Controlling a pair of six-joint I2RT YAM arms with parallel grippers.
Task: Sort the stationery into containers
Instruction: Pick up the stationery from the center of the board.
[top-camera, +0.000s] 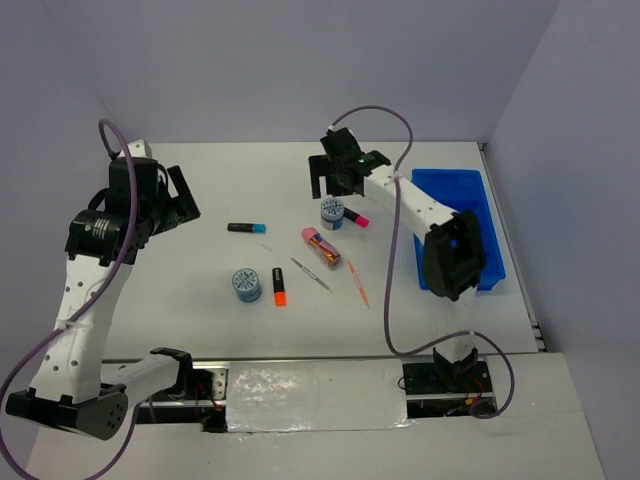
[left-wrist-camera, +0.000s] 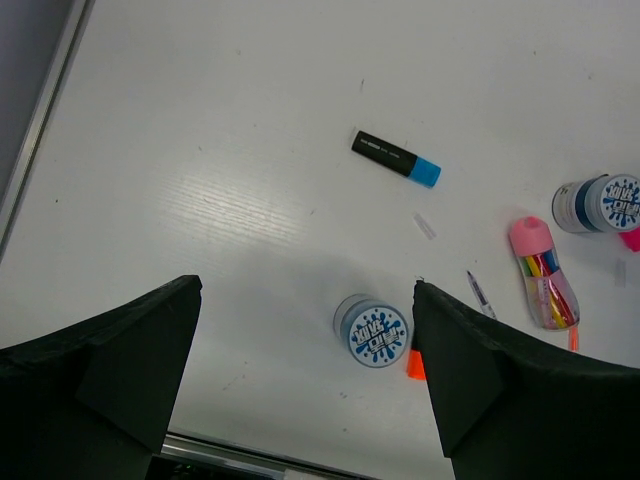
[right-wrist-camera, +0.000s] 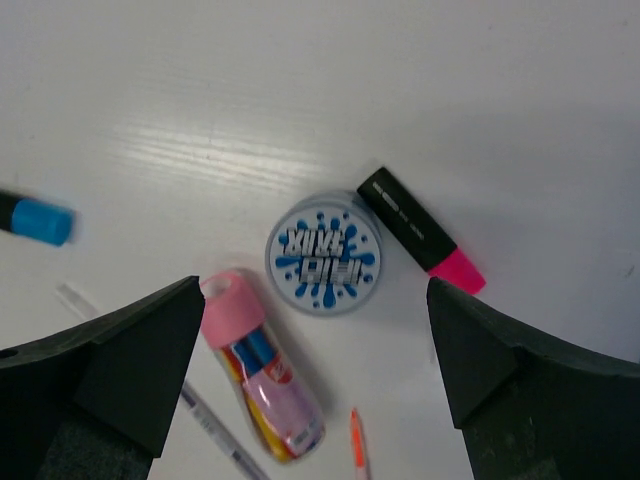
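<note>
The stationery lies spread over the white table. A blue-ended marker (top-camera: 246, 228), a patterned disc (top-camera: 246, 285), an orange-ended marker (top-camera: 279, 286), a pink case (top-camera: 321, 246) and two thin pens (top-camera: 311, 274) sit mid-table. My right gripper (right-wrist-camera: 315, 290) hangs open above a second disc (right-wrist-camera: 323, 252), with a pink-ended marker (right-wrist-camera: 420, 232) beside it. My left gripper (left-wrist-camera: 305, 290) is open and high at the left side of the table. The blue tray (top-camera: 450, 185) stands at the right, partly hidden by the right arm.
Grey walls close in the table at the back and right. A metal rail (left-wrist-camera: 40, 120) runs along the left edge. A small clear sliver (left-wrist-camera: 425, 226) lies by the blue-ended marker. A shiny strip (top-camera: 315, 395) lies between the arm bases.
</note>
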